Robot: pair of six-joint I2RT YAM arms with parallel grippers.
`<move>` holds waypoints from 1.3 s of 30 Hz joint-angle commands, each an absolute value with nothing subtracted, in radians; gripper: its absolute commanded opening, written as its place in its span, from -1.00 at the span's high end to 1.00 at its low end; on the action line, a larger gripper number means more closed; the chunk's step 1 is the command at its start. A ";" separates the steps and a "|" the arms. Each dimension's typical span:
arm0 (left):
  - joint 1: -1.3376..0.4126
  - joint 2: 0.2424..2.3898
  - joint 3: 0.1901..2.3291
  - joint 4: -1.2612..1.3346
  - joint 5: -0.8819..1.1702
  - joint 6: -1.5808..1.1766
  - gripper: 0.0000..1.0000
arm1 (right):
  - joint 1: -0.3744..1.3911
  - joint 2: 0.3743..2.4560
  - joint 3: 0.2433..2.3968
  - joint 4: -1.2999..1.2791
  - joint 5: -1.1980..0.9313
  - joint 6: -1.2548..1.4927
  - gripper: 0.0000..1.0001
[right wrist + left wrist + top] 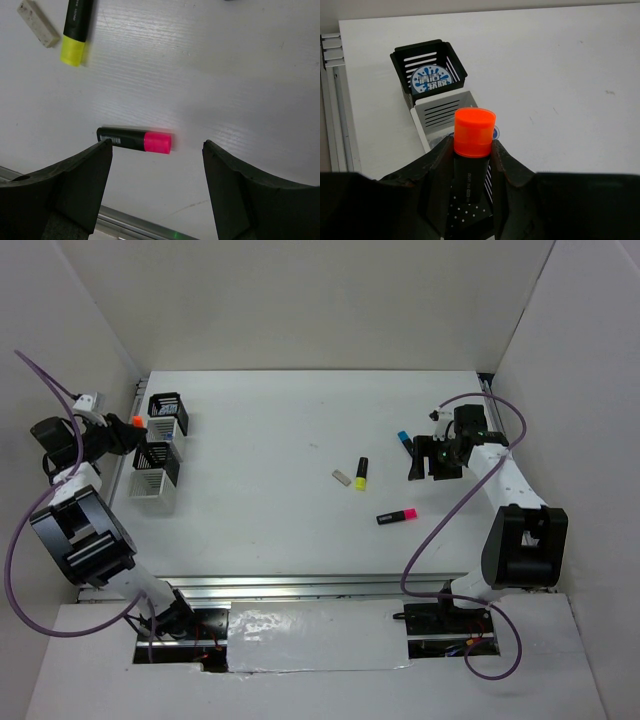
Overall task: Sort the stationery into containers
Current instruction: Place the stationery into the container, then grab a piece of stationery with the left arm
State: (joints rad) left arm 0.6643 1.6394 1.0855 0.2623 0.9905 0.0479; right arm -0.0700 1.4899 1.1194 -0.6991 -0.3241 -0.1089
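Carrying an orange highlighter cap-up, the left tool grips its black body above the row of cups at the desk's left edge. A white slatted cup sits just beyond the cap, with a black cup behind it. This looks like the drop step: line up over an open cup, then release. The right tool hangs with jaws spread near the pink highlighter; farther off lie the yellow highlighter and the eraser.
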 commanded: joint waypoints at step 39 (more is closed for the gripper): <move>-0.583 1.784 1.522 -0.424 0.448 0.301 -0.58 | -0.232 1.396 1.080 -0.718 -0.291 -0.133 -0.59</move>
